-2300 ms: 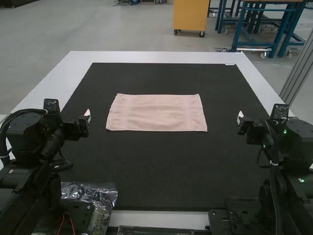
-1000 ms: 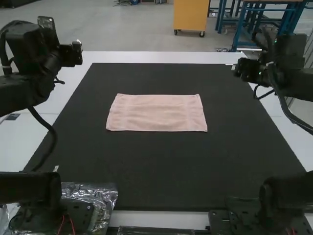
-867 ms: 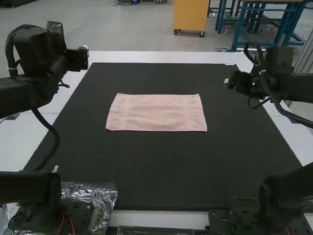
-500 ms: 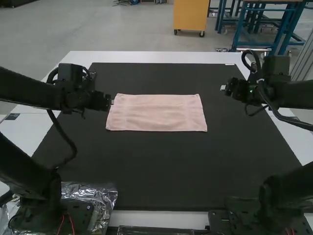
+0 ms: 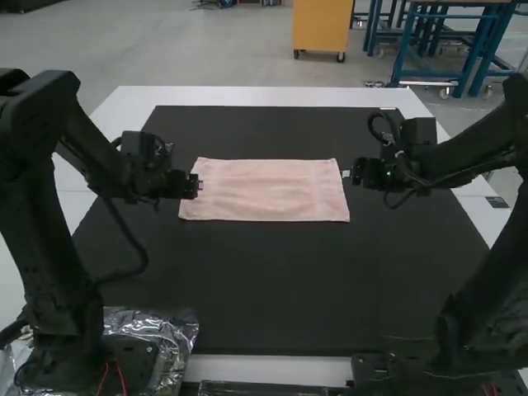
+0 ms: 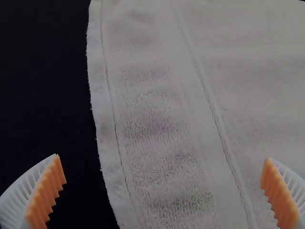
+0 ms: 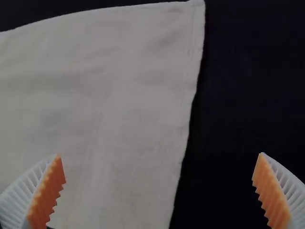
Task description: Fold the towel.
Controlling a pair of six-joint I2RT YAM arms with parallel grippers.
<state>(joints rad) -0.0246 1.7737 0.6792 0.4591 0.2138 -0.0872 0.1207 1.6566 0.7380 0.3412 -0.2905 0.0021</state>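
Towel (image 5: 264, 190) flat mid-mat (image 5: 264, 280), long axis 9-to-3 o'clock in high view. Left gripper (image 5: 199, 185) at its 9 o'clock end, fingers wide apart, overlapping short edge, nothing grasped. Right gripper (image 5: 346, 173) at 3 o'clock end, also spread and empty, just beside edge. So towel lies 3 o'clock from left, 9 from right. Both near; left looks slightly closer. Next likely: lower, pinch both ends.

Beyond the white bench (image 5: 264, 96) lies a pale grey floor (image 5: 206, 49), where a yellow-orange cabinet (image 5: 322, 25) (on little dark casters (image 5: 341, 58), no less) stands near a blue-framed worktable (image 5: 404, 51).
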